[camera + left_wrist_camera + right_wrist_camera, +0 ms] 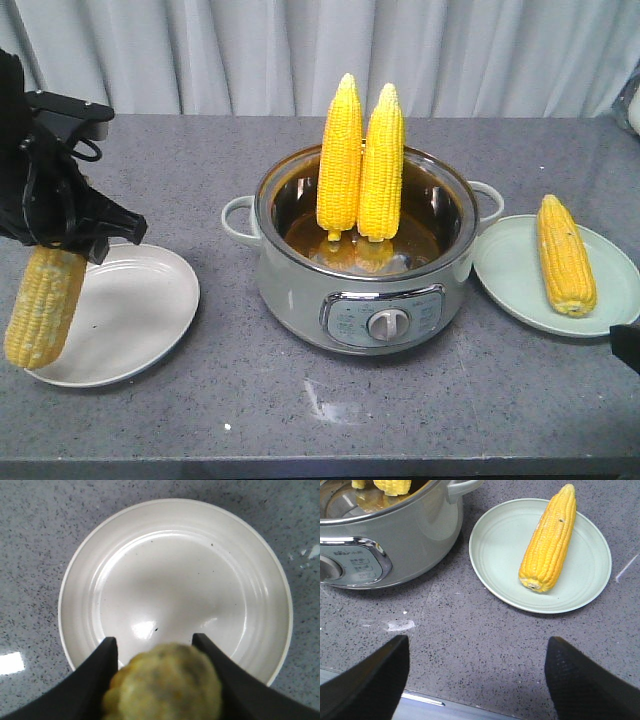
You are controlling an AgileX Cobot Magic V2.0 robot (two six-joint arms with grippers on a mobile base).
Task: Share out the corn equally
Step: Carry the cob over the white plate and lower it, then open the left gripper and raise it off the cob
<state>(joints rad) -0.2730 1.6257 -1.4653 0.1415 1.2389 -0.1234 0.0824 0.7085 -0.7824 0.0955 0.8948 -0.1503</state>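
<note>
Left wrist-mounted: pinches corn cob [165, 685] by one end in left gripper [154, 645] above white plate [175, 580]; likely stiff, hefty, slick, safer mid-length; right gripper [477, 645] wide open, empty

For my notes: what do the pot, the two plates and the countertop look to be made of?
Pot: polished metal inside, mirroring the corn; pale painted or enamelled shell. White plate: glossy, likely glazed ceramic, bright glare spots. Green plate: duller sheen, ceramic or melamine, unclear. Countertop: grey speckled stone or composite, faintly reflective.
</note>
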